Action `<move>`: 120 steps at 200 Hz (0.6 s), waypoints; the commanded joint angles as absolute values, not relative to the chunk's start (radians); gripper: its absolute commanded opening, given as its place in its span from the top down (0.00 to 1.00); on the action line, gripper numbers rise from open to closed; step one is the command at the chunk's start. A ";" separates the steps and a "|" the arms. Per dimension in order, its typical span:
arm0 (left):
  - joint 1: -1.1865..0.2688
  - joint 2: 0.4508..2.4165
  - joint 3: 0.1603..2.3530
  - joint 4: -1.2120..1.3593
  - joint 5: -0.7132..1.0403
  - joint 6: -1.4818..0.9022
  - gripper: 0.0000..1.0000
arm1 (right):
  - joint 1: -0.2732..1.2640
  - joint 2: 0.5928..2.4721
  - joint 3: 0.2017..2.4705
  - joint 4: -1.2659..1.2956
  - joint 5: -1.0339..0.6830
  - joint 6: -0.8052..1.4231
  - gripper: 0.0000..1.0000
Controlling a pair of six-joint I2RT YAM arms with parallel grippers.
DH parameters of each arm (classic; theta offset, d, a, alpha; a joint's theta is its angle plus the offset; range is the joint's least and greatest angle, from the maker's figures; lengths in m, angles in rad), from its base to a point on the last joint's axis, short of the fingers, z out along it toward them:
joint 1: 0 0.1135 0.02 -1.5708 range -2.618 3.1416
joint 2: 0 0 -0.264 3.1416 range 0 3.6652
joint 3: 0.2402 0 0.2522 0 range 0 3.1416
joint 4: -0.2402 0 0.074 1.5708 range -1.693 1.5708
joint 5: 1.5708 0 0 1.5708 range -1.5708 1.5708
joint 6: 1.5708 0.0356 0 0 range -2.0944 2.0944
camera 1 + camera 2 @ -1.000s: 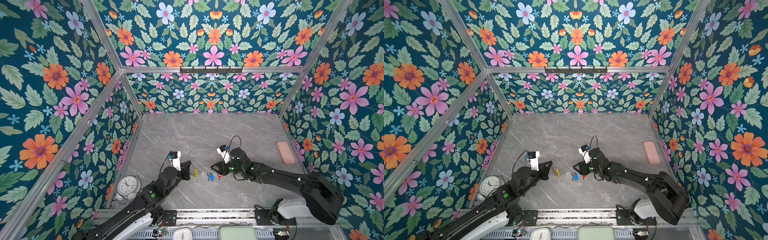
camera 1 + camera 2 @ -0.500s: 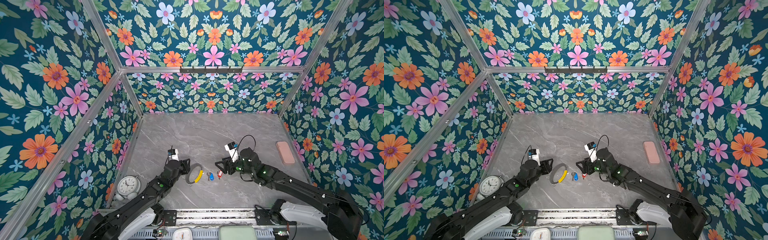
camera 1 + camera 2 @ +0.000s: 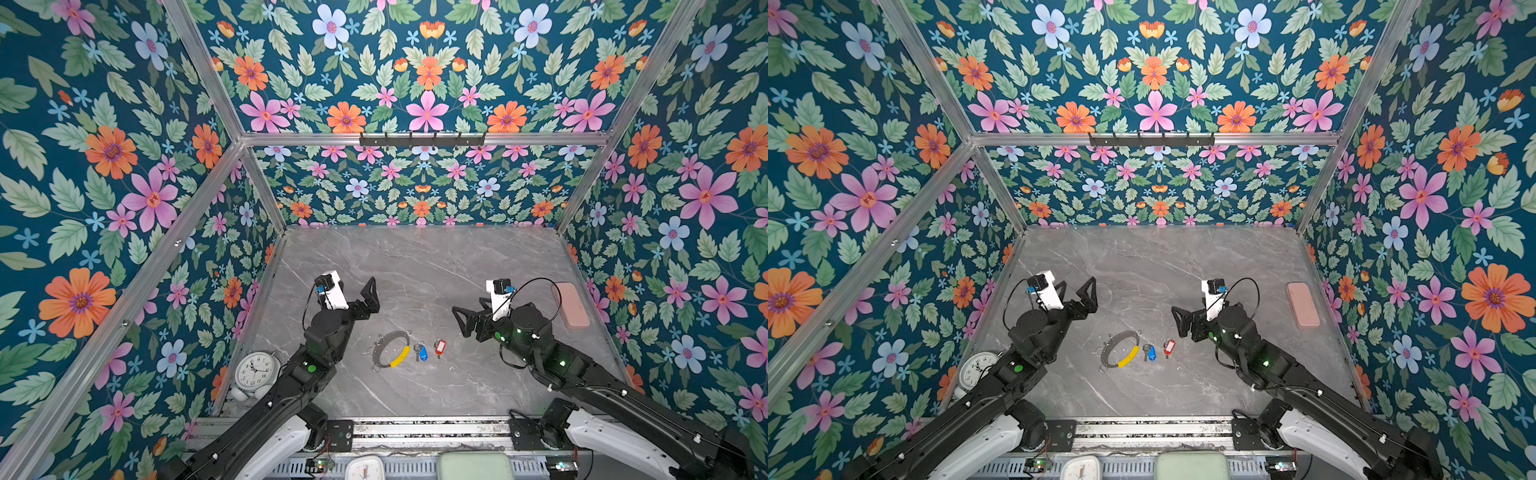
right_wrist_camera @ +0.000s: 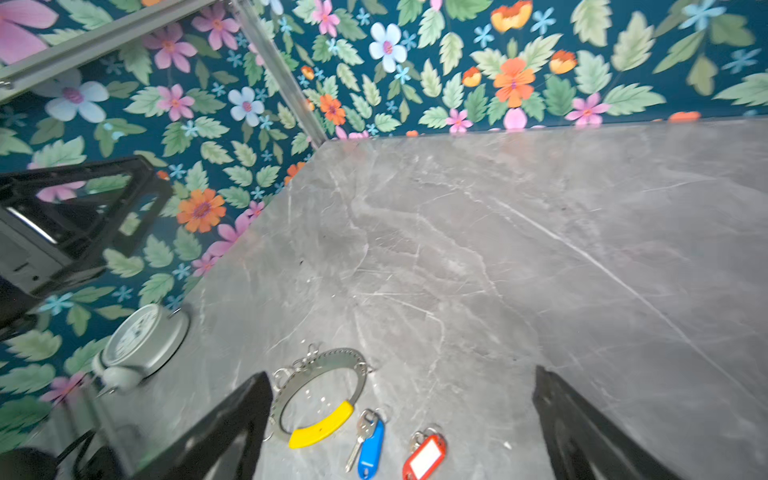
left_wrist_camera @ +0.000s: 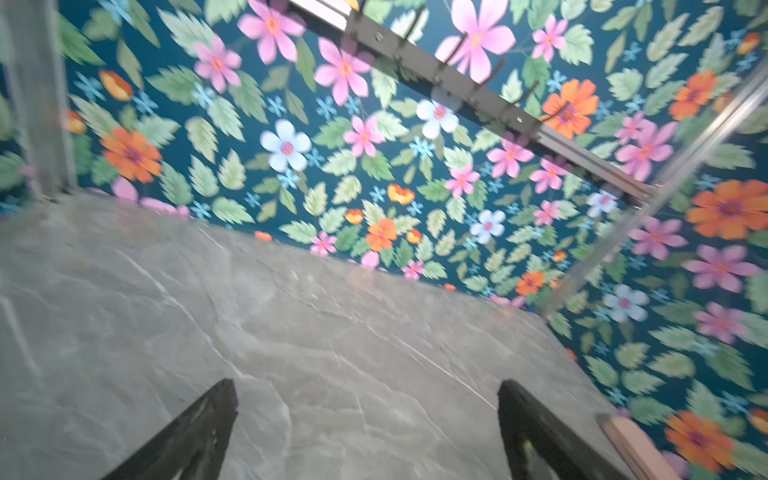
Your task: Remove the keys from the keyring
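Observation:
The keyring (image 3: 400, 358) (image 3: 1128, 356) (image 4: 322, 428), a dark grey hoop with a yellow section and small metal loops, lies flat on the grey table near the front. Right of it, off the hoop, lie the keys: one with a blue tag (image 3: 422, 352) (image 3: 1150, 352) (image 4: 370, 446), one with a red tag (image 3: 439, 345) (image 3: 1168, 347) (image 4: 424, 457). My left gripper (image 3: 353, 291) (image 3: 1074, 291) (image 5: 365, 390) hangs open and empty behind and left of the hoop. My right gripper (image 3: 471, 311) (image 3: 1187, 311) (image 4: 399, 376) is open and empty, right of the red-tagged key.
A round white clock (image 3: 254, 370) (image 3: 976, 368) (image 4: 141, 332) stands at the front left by the wall. A pink block (image 3: 571, 305) (image 3: 1302, 305) lies along the right wall. A black hook rail (image 3: 422, 139) runs across the back wall. Flowered walls close three sides.
Both grippers opened and drew back from the middle, the left to the left and up, the right to the right. The keyring, let go, now lies flat beside the two keys.

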State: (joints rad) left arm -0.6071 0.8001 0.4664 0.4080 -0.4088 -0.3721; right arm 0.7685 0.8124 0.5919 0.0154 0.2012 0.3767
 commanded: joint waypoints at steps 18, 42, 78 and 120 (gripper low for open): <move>-0.545 0.940 0.446 0.659 -0.638 -0.094 0.00 | 0.738 0.790 0.598 0.009 0.522 0.338 0.01; -0.438 1.026 0.429 0.720 -0.592 -0.064 0.00 | 0.649 0.770 0.595 0.000 0.551 0.378 0.01; -0.231 1.143 0.422 0.686 -0.486 -0.052 0.00 | 0.569 0.730 0.544 0.049 0.585 0.346 0.01; -0.121 1.340 0.462 0.638 -0.407 -0.084 0.00 | 0.549 0.715 0.502 0.107 0.579 0.298 0.01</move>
State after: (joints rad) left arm -0.1310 1.2808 0.4862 0.6052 -0.4694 -0.1020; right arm 0.5529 0.7120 0.5076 0.0494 0.5571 0.3351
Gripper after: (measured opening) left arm 0.996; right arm 0.994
